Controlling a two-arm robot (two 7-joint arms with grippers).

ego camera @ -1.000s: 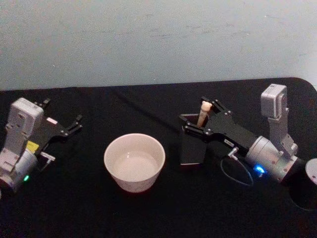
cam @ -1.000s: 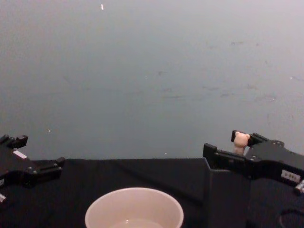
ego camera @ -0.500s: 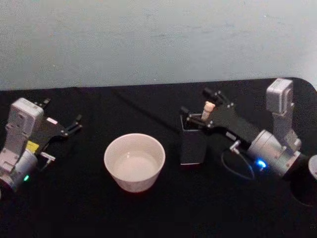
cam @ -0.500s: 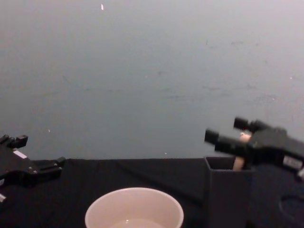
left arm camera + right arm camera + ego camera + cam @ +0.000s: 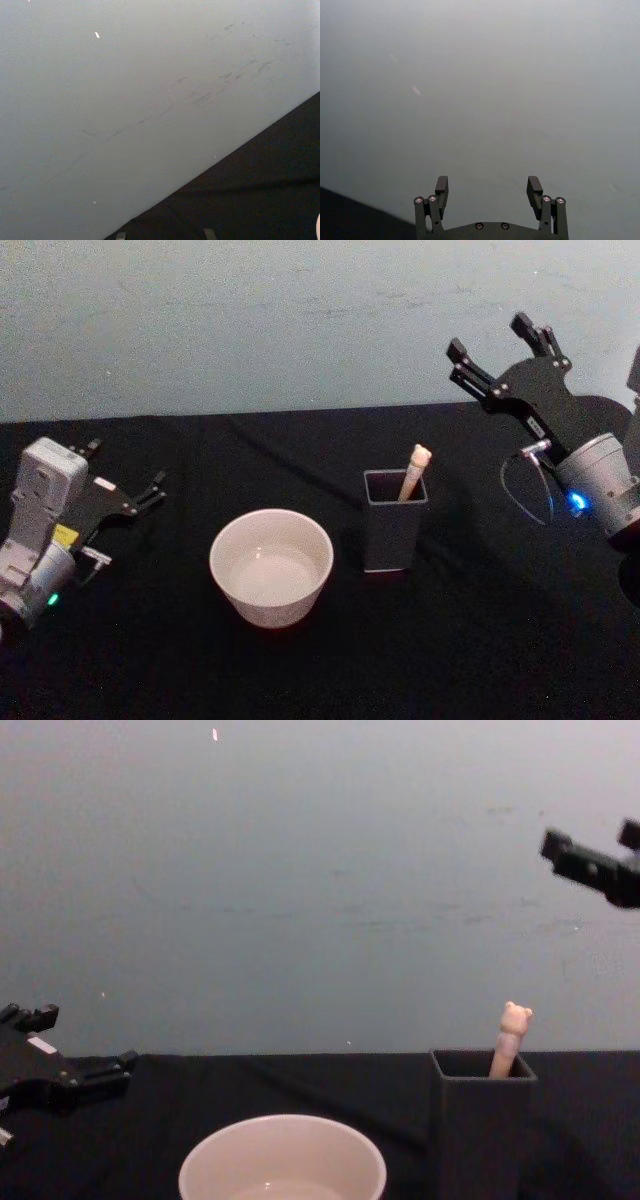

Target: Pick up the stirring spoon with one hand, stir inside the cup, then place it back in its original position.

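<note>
The small stirring spoon with a beige handle topped by a tiny bear head (image 5: 413, 471) stands in the tall dark grey square-section holder (image 5: 393, 521), leaning toward the holder's far right corner, with the bear head clear above the rim; its metal neck and bowl are hidden inside. In the chest view the spoon (image 5: 510, 1038) rises out of the holder (image 5: 482, 1125) in the same tilt. Just beside the holder, on its left, sits the wide round cream-white cup (image 5: 271, 566), apart from it on the black table (image 5: 200, 660); its inside looks pale and smooth, perhaps with a little liquid, though that is hard to tell.

The right claw (image 5: 499, 344) hangs high above and to the right of the holder, well apart from the spoon, its fingers spread wide and holding nothing. The left claw (image 5: 128, 479) rests low at the table's left side, fingers apart. A yellow label (image 5: 64, 536) on the left arm carries marks too small to read.
</note>
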